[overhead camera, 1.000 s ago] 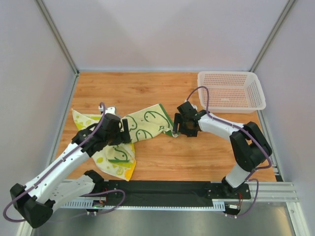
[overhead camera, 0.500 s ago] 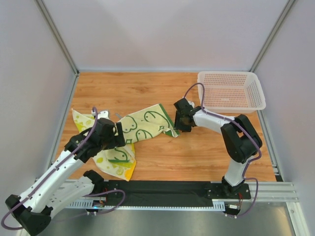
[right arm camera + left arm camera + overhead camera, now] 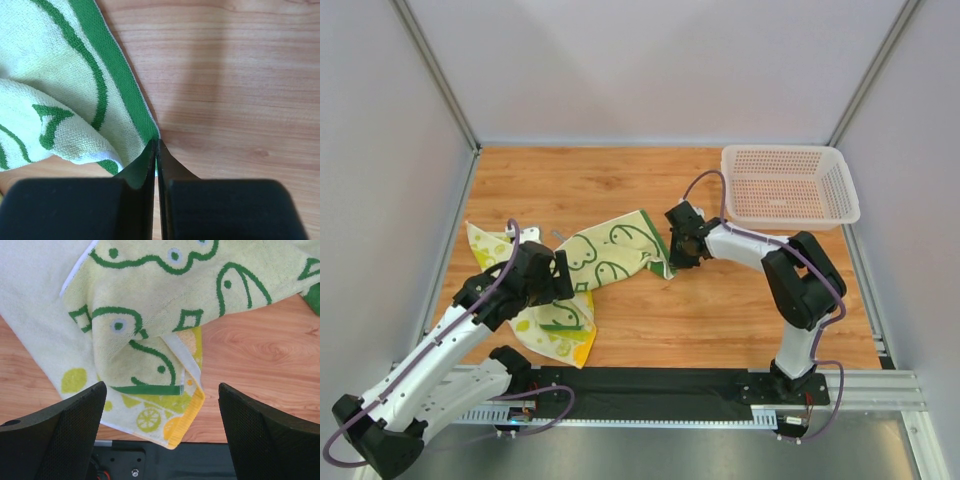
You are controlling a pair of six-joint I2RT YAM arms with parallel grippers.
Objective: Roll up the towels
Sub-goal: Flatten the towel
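Observation:
Two towels lie overlapping on the wooden table at the left. The upper one is cream-yellow with green line drawings and a green border (image 3: 615, 250) (image 3: 165, 285) (image 3: 60, 100). Under it lies a cream towel with lime and lemon prints and a yellow edge (image 3: 555, 325) (image 3: 150, 415). My right gripper (image 3: 675, 255) (image 3: 157, 144) is shut on the green-bordered right corner of the upper towel, low at the table. Over the place where both towels overlap, my left gripper (image 3: 565, 275) (image 3: 162, 430) hangs wide open, holding nothing.
A white perforated basket (image 3: 790, 185) stands at the back right, just behind the right arm. The black base rail (image 3: 650, 385) (image 3: 150, 460) runs along the near edge, right under the lemon towel's corner. Grey walls close in the table's left, back and right.
My right gripper slid left onto the upper towel's right corner and shut on it. The left gripper drew back a little to the left, still open.

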